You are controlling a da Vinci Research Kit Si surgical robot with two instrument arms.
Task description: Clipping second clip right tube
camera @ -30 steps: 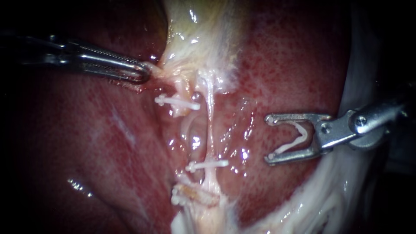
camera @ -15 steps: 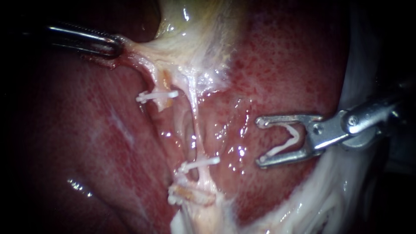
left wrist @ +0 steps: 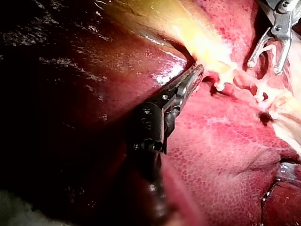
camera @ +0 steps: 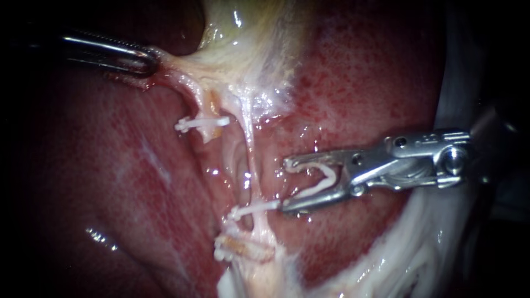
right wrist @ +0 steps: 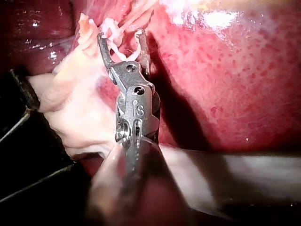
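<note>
Steel jaws of my right instrument (camera: 286,185) stand wide, holding one white V-shaped clip (camera: 321,177) whose legs touch both. The thin pale right tube (camera: 251,160) lies just ahead of their tips, not between them. My left instrument (camera: 144,59) has its jaws clamped on pale stringy tissue (camera: 176,69) below the yellowish gallbladder (camera: 248,38).

Three more white clips sit on the tubes: an upper clip (camera: 201,122), a middle clip (camera: 255,209) and a lowest clip (camera: 237,251).

Only the left wrist view shows the left instrument's dark wrist over the mottled red liver (left wrist: 221,141).

Half a second ago the right jaws were well clear of the tube.
</note>
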